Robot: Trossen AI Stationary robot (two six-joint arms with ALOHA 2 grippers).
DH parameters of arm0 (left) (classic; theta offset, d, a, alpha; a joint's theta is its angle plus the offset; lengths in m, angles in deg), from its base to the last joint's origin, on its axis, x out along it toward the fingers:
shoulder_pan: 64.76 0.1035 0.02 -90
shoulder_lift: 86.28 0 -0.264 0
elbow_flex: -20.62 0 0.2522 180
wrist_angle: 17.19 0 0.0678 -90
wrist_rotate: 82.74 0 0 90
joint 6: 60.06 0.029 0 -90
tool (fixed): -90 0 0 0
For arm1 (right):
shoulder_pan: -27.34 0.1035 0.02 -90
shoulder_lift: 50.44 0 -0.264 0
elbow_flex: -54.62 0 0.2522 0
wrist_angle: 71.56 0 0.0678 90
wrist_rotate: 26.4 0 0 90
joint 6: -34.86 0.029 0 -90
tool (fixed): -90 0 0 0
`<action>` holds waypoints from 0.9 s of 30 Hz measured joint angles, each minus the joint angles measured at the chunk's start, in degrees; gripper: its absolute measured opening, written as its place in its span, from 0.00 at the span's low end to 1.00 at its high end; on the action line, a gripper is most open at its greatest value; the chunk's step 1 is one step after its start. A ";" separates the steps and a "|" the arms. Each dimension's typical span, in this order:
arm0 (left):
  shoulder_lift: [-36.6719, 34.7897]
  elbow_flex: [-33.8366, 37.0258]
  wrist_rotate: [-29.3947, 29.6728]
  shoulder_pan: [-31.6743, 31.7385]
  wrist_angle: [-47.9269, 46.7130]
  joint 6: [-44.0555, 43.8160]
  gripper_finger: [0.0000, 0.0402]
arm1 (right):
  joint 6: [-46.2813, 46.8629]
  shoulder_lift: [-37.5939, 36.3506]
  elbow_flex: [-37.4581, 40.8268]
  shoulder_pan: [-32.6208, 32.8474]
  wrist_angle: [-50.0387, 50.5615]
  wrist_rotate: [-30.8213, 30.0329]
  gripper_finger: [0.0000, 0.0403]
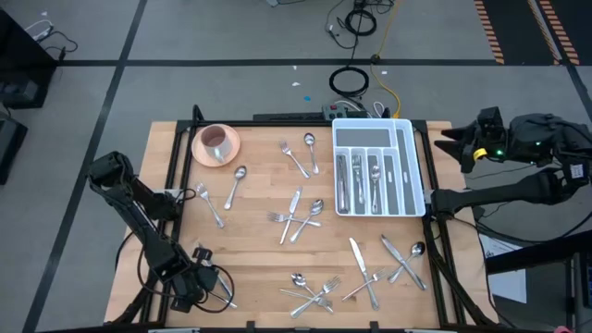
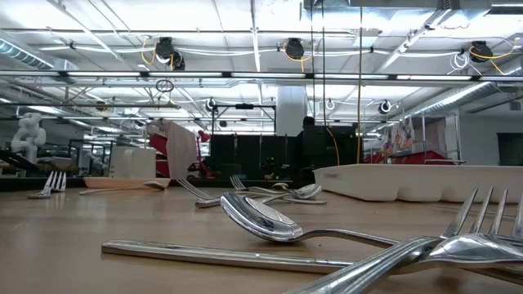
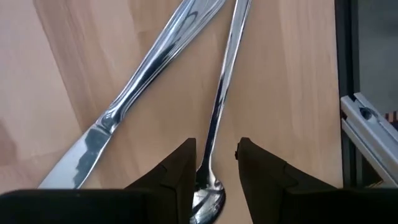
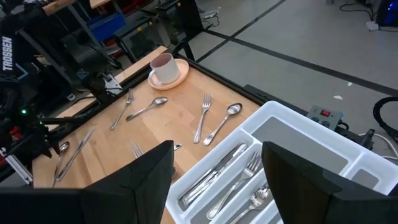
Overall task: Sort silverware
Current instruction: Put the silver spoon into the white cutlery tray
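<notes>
Silver cutlery is lying scattered over the wooden table as we are looking down: loose forks, spoons and knives in small crossed heaps across the middle and along the near edge, and several more pieces already sitting in the slots of the white divided tray at the far right. A pink cup is standing on its saucer at the far left corner.

We are noting the left gripper low at the near left corner of the table. Its wrist view is showing the fingers partly spread, straddling the thin handle of a spoon without pinching it; a table knife is lying just beside the spoon.

We are finding the right gripper hanging off the table's right side near the tray, fingers wide apart and carrying nothing.
</notes>
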 joint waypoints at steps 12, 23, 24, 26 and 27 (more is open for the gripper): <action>0.22 7.06 1.24 -3.80 7.77 -3.16 0.30 | -0.42 3.02 0.00 0.00 -0.01 0.03 0.59; -0.06 11.32 -2.43 -3.39 13.01 -4.67 0.04 | -0.37 4.22 0.00 -0.01 -0.04 0.07 0.59; 0.01 11.29 -3.28 -3.12 13.19 -4.86 0.03 | -0.40 4.22 0.00 -0.02 -0.04 0.07 0.59; 0.13 10.85 -5.41 -2.17 12.82 -4.94 0.02 | -0.46 4.22 0.00 -0.02 -0.04 0.09 0.59; 0.24 10.42 -6.29 -1.80 12.63 -4.98 0.02 | -0.68 4.22 0.00 -0.01 -0.04 0.07 0.59</action>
